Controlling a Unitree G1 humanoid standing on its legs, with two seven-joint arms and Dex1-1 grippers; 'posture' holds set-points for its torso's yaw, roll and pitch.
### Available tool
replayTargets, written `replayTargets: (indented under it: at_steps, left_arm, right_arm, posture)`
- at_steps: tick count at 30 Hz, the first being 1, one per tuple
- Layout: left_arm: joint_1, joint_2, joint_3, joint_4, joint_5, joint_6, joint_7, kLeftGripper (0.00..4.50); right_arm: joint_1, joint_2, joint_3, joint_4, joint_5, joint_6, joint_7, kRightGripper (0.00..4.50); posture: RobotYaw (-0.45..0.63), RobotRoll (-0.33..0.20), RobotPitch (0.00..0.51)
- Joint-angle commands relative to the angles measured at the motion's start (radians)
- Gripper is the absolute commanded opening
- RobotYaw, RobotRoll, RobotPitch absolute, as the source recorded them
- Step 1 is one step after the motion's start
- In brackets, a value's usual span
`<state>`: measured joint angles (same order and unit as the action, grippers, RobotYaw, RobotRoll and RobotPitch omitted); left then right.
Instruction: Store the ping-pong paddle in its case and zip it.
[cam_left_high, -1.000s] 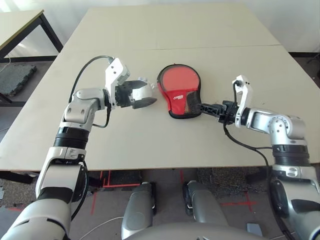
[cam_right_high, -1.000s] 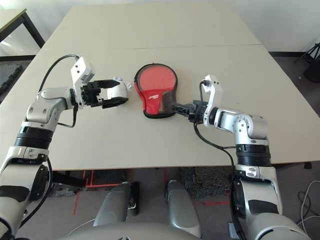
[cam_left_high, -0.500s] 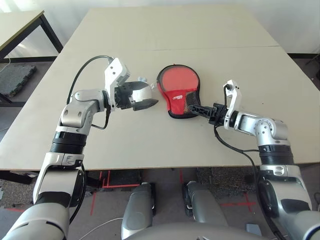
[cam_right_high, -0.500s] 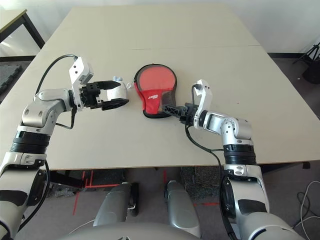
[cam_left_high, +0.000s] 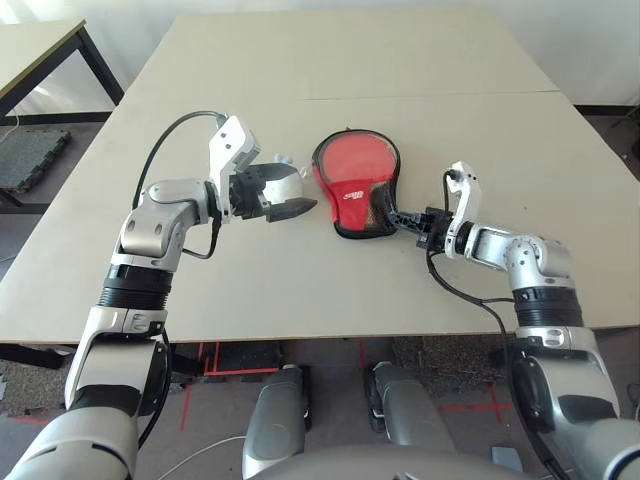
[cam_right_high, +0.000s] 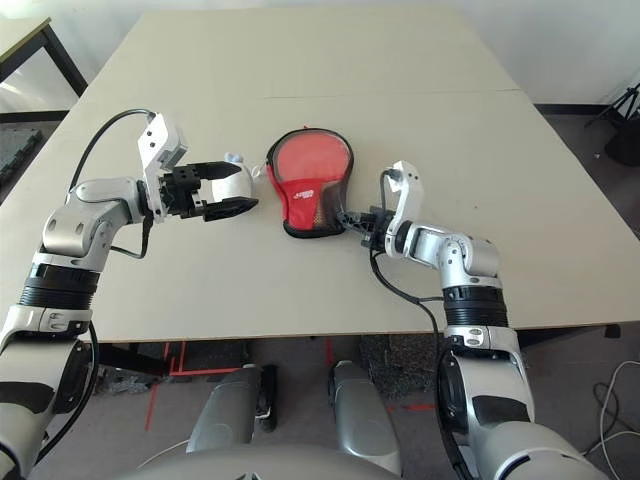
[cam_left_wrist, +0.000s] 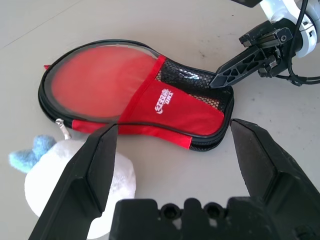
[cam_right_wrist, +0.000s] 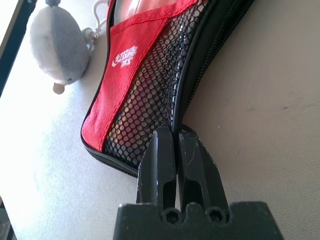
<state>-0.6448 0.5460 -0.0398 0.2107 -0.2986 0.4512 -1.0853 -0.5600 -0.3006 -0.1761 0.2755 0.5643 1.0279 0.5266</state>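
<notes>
**Right claw clenched at the case's narrow end**

The right gripper (cam_right_wrist: 175, 137) has its two black fingers pressed together at the black zip edge of the case (cam_left_high: 357, 186), on its mesh-pocket corner; whether it has actually pinched trim or a zip pull between them I cannot tell. The left gripper (cam_left_wrist: 172, 145) stands released, jaws wide, hovering near the case's 9 o'clock side with the small plush toy (cam_left_wrist: 75, 185) under it (the toy looks tethered to the zip by a short cord).

The case lies flat mid-table, round end toward 12 o'clock, narrow end toward 5 o'clock. A red round face shows through its clear window, probably the ping-pong paddle (cam_left_wrist: 102, 82) inside. The fabric is likely soft and light, apt to slide or bunch when tugged, so the stiff trim is the better hold, with the other claw bracing.

The table (cam_left_high: 300, 290) gives open room at 12, 3 and 6 o'clock; its near edge is well apart.
</notes>
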Motion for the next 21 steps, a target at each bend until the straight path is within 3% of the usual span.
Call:
replayTargets:
  at_steps: [1,9,21]
  left_arm:
    - [0.015,0.001,-0.008,-0.016,-0.012,0.005,-0.007,4.5]
    - [0.02,0.001,-0.011,-0.014,-0.012,0.007,-0.009,4.5]
    - [0.03,-0.005,-0.017,-0.013,-0.015,0.003,-0.014,4.5]
  right_arm:
    - [0.019,-0.013,-0.008,-0.039,0.032,0.066,0.01,0.02]
    - [0.103,-0.099,-0.027,-0.208,0.128,0.23,0.05,0.02]
    - [0.299,-0.272,-0.139,-0.493,0.307,0.474,0.095,0.02]
  posture:
    - [0.07,0.0,0.146]
    - [0.07,0.0,0.159]
    - [0.05,0.0,0.171]
